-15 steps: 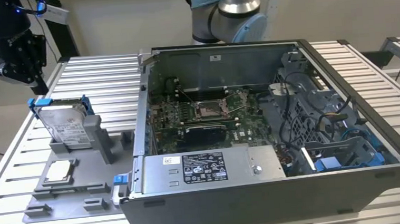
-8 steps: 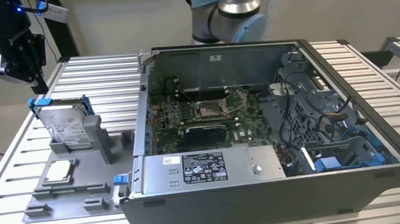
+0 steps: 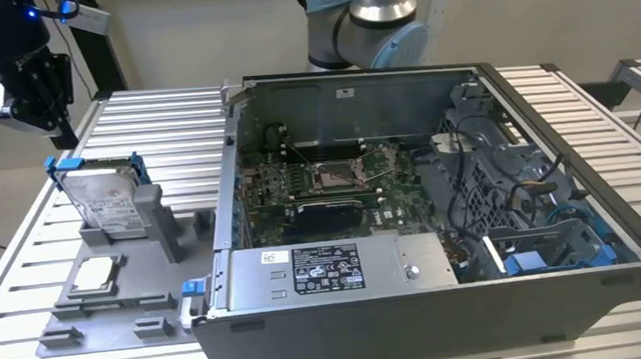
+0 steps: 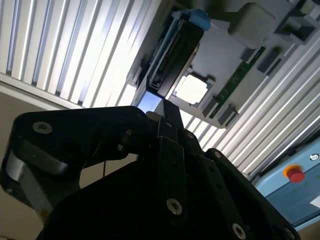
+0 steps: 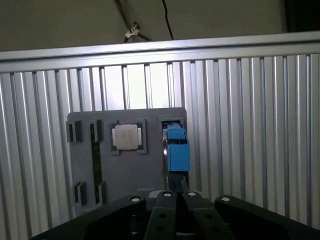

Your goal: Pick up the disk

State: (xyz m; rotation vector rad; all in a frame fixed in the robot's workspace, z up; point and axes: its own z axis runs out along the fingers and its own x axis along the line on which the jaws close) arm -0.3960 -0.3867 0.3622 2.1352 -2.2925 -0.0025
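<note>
The disk (image 3: 104,197) stands on edge in a grey holder on the exterior view's left, silver-grey with a white label and a blue carrier around it. In the first wrist view, the disk (image 5: 176,150) is seen edge-on with its blue carrier toward the camera. The second wrist view also has the disk (image 4: 175,52) edge-on. My black gripper (image 3: 11,106) hangs high, to the exterior view's left of the disk and close to it. Its fingers (image 5: 166,200) lie together and the gripper (image 4: 167,112) is shut on nothing.
A grey fixture plate (image 3: 136,294) carries the holder and a small square silver chip (image 3: 96,274). An open computer case (image 3: 437,222) fills the middle of the ribbed metal table (image 3: 158,115). A green strip (image 4: 240,75) lies on the plate. A red button (image 4: 295,174) sits on a blue box.
</note>
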